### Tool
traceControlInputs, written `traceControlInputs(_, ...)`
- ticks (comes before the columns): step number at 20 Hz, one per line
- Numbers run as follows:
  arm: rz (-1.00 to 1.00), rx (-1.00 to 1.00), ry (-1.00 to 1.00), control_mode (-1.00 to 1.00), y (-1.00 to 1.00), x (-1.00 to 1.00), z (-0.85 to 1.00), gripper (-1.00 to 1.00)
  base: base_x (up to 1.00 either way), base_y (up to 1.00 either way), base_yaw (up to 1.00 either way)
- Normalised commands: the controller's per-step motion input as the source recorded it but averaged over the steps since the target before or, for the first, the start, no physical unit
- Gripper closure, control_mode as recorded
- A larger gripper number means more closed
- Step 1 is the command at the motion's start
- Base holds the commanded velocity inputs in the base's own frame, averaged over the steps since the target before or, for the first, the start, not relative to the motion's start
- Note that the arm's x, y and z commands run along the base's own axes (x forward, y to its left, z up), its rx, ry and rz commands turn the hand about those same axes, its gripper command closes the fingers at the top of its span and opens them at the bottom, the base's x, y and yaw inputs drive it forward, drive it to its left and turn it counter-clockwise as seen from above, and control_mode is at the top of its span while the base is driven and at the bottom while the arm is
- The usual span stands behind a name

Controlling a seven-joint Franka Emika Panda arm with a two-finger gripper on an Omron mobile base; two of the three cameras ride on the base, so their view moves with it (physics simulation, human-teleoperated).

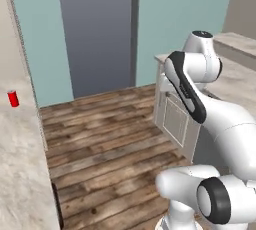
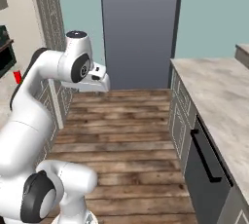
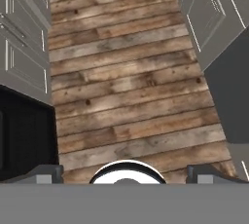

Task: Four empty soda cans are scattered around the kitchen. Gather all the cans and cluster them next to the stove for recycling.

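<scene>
- Red, small, cylindrical soda can (image 1: 13, 98) with a silvery top, upright on the pale marbled stone counter (image 1: 20, 174) at far left in the left base view, near the wall.
- Too small for any brand, label or writing on the can to be legible.
- Sliver of the same red soda can (image 2: 17, 77) visible in the right base view, just behind the white arm's upper link, beside a black appliance edge (image 2: 6, 55) at the left border.
- Brown weathered wooden plank floor (image 1: 110, 139) between the two counter runs, with a tall grey panel (image 1: 97, 29) set in a pale teal wall (image 1: 185, 19) beyond.
- Second pale stone worktop (image 2: 219, 96) on the right, over grey panelled cabinets (image 2: 177, 106) and a dark appliance front with a black bar handle (image 2: 209, 157).
- White arm folded high over the aisle, hand aimed down at the floorboards.
- Two-finger gripper (image 3: 124, 172) spread wide in the hand view, dark fingertips (image 3: 46, 172) far apart at the bottom corners, nothing between them but floor and a round white-and-black part of the robot's own body.
- Gripper well apart from the can.
- No readable lettering anywhere on cabinets, appliances or robot.
</scene>
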Motion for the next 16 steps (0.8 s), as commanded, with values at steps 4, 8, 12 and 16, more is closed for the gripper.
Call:
traceControlInputs(4, 0.0, 0.0, 0.0, 1.0, 0.0, 0.0, 0.0, -1.0, 0.54, -0.16, 0.41)
traceControlInputs(8, 0.0, 0.0, 0.0, 1.0, 0.0, 0.0, 0.0, -1.0, 0.54, -0.18, 0.4)
traceControlInputs(12, 0.0, 0.0, 0.0, 1.0, 0.0, 0.0, 0.0, -1.0, 0.53, -0.22, 0.37)
traceControlInputs(16, 0.0, 0.0, 0.0, 1.0, 0.0, 0.0, 0.0, -1.0, 0.52, -0.32, 0.2)
